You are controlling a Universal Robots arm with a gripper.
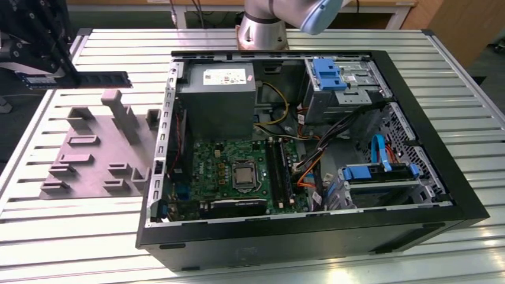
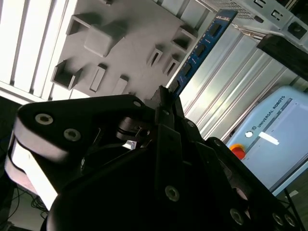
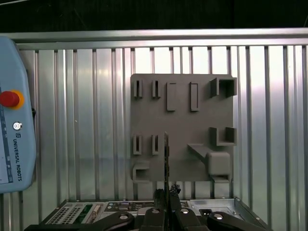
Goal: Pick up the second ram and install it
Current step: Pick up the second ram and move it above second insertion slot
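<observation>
Biggest worry from here, I reckon: the end effector (image 1: 67,76) is pinching the second ram (image 1: 103,78), a long thin blue-green memory stick with black chips, by a short stretch only. A lot of board overhangs, so any nudge could twist it in the grip. If that happens it would meet the long black sockets (image 1: 280,171) on the green motherboard (image 1: 236,171) skewed and not seat. The bundle of orange and black cables (image 1: 316,160) right next to those sockets looks like a snag risk too.

The fingers are closed tight on the stick's flat faces, as both wrist views show (image 2: 166,96) (image 3: 166,195).

The stick is up in the air, sticking out sideways from the fingertips. The grey moulded holder block (image 1: 94,154) is below it and well apart. The open black computer case (image 1: 442,213) sits further out in the direction the stick's free end points.

Its long axis runs level with the slatted metal bench (image 1: 79,236). In the first wrist view you see the stick (image 3: 166,159) edge-on. In the second wrist view its chip face shows (image 2: 199,48).
</observation>
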